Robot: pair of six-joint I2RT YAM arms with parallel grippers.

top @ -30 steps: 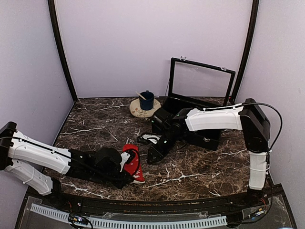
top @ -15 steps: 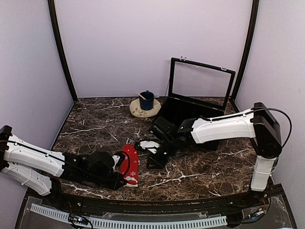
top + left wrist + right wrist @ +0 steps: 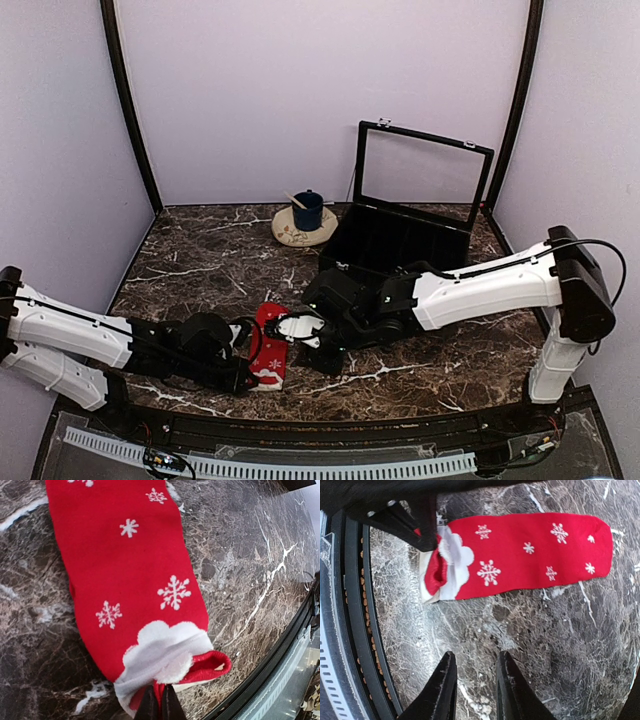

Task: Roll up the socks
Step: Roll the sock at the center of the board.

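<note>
The red sock (image 3: 272, 343) with white snowflakes lies flat and stretched out on the marble table near the front edge. It also shows in the left wrist view (image 3: 130, 575) and the right wrist view (image 3: 530, 550). My left gripper (image 3: 248, 368) is shut on the sock's white-trimmed cuff end (image 3: 165, 660), low on the table. Its fingers (image 3: 422, 530) also show in the right wrist view. My right gripper (image 3: 312, 350) is open and empty just right of the sock, its fingertips (image 3: 449, 660) above bare marble. I cannot make out the black striped sock in any view.
A black case (image 3: 400, 245) with its clear lid (image 3: 425, 170) raised stands at the back right. A blue mug (image 3: 307, 210) sits on a saucer at the back centre. The table's front rail (image 3: 350, 630) runs close to the sock's cuff end.
The right arm has swung forward and left, down beside the red sock. The left gripper has drawn back slightly, and the sock still lies flat.
</note>
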